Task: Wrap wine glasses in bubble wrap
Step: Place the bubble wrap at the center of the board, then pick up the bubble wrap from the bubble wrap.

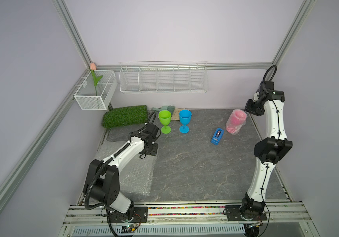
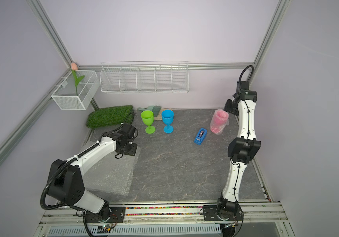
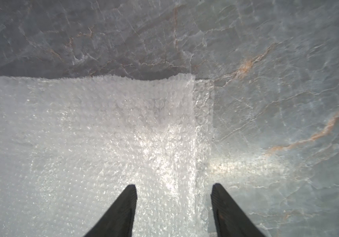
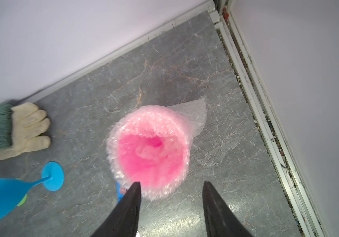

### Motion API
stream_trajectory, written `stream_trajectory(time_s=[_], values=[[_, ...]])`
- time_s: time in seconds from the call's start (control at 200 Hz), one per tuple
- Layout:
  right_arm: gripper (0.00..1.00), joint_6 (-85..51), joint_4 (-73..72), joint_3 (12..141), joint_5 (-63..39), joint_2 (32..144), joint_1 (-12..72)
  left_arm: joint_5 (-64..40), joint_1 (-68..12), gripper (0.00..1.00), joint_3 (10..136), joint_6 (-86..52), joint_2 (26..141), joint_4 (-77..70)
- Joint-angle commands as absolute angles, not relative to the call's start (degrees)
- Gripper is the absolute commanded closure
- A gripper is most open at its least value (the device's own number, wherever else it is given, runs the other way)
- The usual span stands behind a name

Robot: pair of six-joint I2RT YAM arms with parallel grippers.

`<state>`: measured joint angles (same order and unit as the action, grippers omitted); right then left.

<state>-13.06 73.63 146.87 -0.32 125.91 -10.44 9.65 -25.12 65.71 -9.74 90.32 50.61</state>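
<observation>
With the right gripper (image 4: pixel 171 182) open above the pink goblet (image 4: pixel 144 156), and the left gripper (image 3: pixel 174 185) open too, its unheld bubble wrap (image 4: pixel 193 115) may unroll.

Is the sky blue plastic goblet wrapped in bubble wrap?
No, the sky blue plastic goblet stands bare; only the hot pink plastic goblet wears clear bubble wrap.

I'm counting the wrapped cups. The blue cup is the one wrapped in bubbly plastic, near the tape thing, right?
No, it is the pink cup that is wrapped in bubbly plastic near the tape dispenser, not the blue cup, which stands bare beside the green cup. Both top views show it.
</observation>
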Motion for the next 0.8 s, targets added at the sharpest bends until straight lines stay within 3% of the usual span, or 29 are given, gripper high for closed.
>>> stream_trajectory(time_s=[0.0, 0.285, 0.475, 0.6, 0.795], values=[[0.48, -14.0, 73.5, 143.9, -3.4, 120.2, -9.0, 8.1, -24.8, 0.4, 66.6, -9.2, 92.8, 52.4], [0.47, -14.7, 66.1, 124.4, -5.9, 108.1, -1.5, 5.4, -24.7, 0.4, 67.6, -9.6, 98.8, 53.3], [0.48, -15.0, 63.7, 116.4, -7.4, 103.4, 1.6, 7.1, -24.8, 0.49, 68.2, -10.2, 102.5, 53.9], [0.49, -14.9, 62.9, 112.5, -7.3, 101.0, 3.0, 8.1, -24.8, 0.68, 68.8, -10.3, 103.7, 54.1], [0.51, -15.0, 60.8, 105.9, -7.3, 97.1, 4.2, 8.7, -24.7, 0.87, 69.1, -10.3, 103.8, 54.3]])
